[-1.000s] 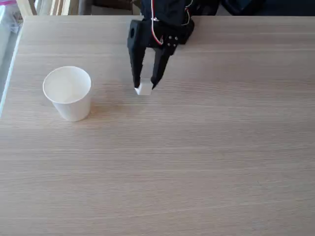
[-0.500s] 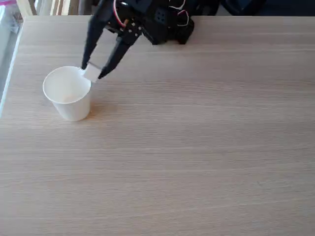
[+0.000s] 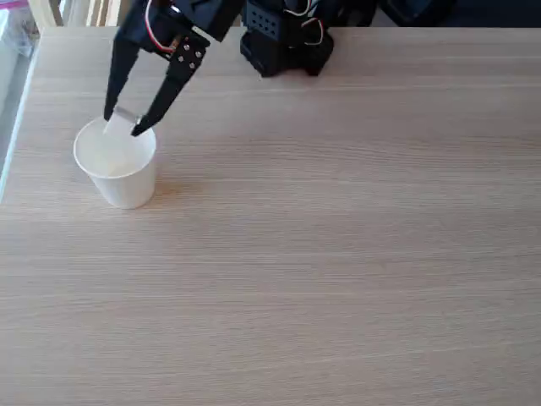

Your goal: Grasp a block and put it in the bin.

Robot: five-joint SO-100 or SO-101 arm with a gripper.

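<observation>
A white paper cup (image 3: 118, 169) stands upright on the wooden table at the left in the fixed view. My black gripper (image 3: 121, 124) hangs over the cup's mouth at its far rim, fingers pointing down. Between the fingertips sits the tiny white cube (image 3: 120, 122), held just above the cup's opening. The gripper is starting to open. The arm's black base (image 3: 283, 38) stands at the table's far edge.
The light wooden table (image 3: 338, 254) stretches wide to the right and toward the front. Its left edge (image 3: 15, 127) runs close beside the cup. Chair legs and dark objects lie beyond the far edge.
The gripper has carried the cube leftward from the table's middle to above the cup's mouth. The cup has not moved.
</observation>
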